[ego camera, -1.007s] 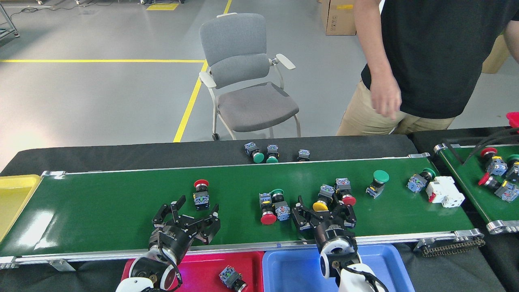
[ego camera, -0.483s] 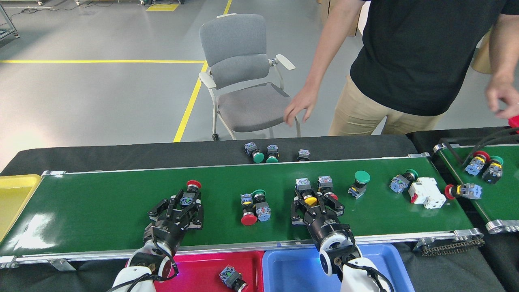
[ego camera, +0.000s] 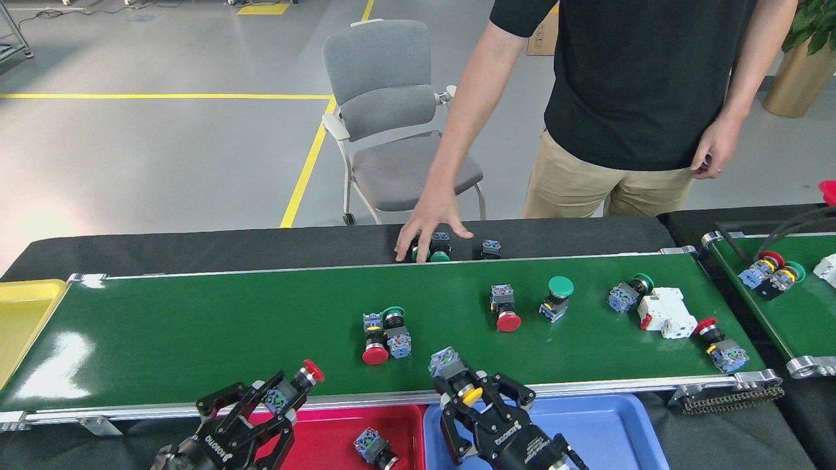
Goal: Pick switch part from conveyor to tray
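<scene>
The conveyor (ego camera: 196, 326) is a wide dark-green belt crossing the head view. My left gripper (ego camera: 277, 399) is shut on a red-button switch part (ego camera: 297, 384), held over the belt's near rail above the red tray (ego camera: 326, 424). My right gripper (ego camera: 475, 393) is shut on a yellow-button switch part (ego camera: 457, 380), held over the near rail by the blue tray (ego camera: 601, 431). One switch part (ego camera: 373, 449) lies in the red tray. More parts ride the belt: a red and green pair (ego camera: 385, 333), a red one (ego camera: 505, 307) and a green one (ego camera: 555, 297).
A person stands behind the belt with a hand (ego camera: 428, 228) on switch parts on the black table. Further right on the belt lie a green part (ego camera: 627, 294), a white breaker (ego camera: 666, 313) and a red part (ego camera: 717, 343). A yellow tray (ego camera: 19, 313) sits at left, a smaller belt (ego camera: 777, 313) at right.
Both grippers closed on their parts and pulled back from the belt toward the trays. The belt carried the other parts leftward. The person's hand reached down to the parts behind the belt.
</scene>
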Motion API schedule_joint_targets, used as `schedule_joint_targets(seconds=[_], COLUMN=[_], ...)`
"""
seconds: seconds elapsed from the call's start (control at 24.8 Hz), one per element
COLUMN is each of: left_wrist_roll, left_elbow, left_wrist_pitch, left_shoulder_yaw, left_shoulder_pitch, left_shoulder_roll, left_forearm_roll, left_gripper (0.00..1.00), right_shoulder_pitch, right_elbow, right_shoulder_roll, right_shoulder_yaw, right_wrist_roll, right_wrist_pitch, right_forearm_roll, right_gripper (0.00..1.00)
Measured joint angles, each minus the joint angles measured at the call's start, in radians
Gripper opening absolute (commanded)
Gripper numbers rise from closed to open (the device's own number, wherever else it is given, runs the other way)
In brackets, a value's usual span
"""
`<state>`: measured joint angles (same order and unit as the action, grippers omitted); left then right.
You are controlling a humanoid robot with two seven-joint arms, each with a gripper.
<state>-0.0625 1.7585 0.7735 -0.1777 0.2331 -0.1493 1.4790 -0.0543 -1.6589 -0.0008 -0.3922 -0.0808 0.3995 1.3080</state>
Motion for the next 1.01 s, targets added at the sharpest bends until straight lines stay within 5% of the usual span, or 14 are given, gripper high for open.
schedule_joint_targets(seconds=[0.08, 0.36, 0.52, 0.68, 0.85, 1.01], left_wrist_roll=[-0.003, -0.008, -0.017, -0.090, -0.161, -0.181], left_elbow=[0.000, 0.000, -0.036, -0.030, 0.001, 0.003], left_wrist_pitch=[0.006, 0.014, -0.090, -0.131, -0.150, -0.180], left_shoulder_yaw=[-0.002, -0.115, -0.217, -0.266, -0.268, -0.243], left_shoulder_pitch=[0.019, 0.028, 0.039, 0.052, 0.043, -0.008], left_shoulder_roll=[0.000, 0.054, 0.090, 0.110, 0.137, 0.143], left_forearm_roll=[-0.024, -0.033, -0.036, -0.054, -0.090, -0.092], left_gripper=[1.00, 1.00, 1.00, 1.00, 1.00, 1.00], right_shoulder_pitch=[0.000, 0.005, 0.019, 0.060, 0.050, -0.095], right_elbow=[0.000, 0.013, 0.016, 0.017, 0.017, 0.004], right_shoulder_roll=[0.000, 0.001, 0.030, 0.099, 0.041, -0.018], right_shoulder_yaw=[-0.053, -0.096, 0.059, 0.174, 0.184, 0.190], right_wrist_roll=[-0.010, -0.045, -0.047, -0.050, -0.005, 0.107], right_wrist_pitch=[0.033, 0.065, 0.036, -0.170, -0.418, -0.485], right_forearm_roll=[0.001, -0.007, -0.008, -0.004, 0.000, -0.005], right_gripper=[1.00, 1.00, 0.99, 0.99, 1.00, 1.00])
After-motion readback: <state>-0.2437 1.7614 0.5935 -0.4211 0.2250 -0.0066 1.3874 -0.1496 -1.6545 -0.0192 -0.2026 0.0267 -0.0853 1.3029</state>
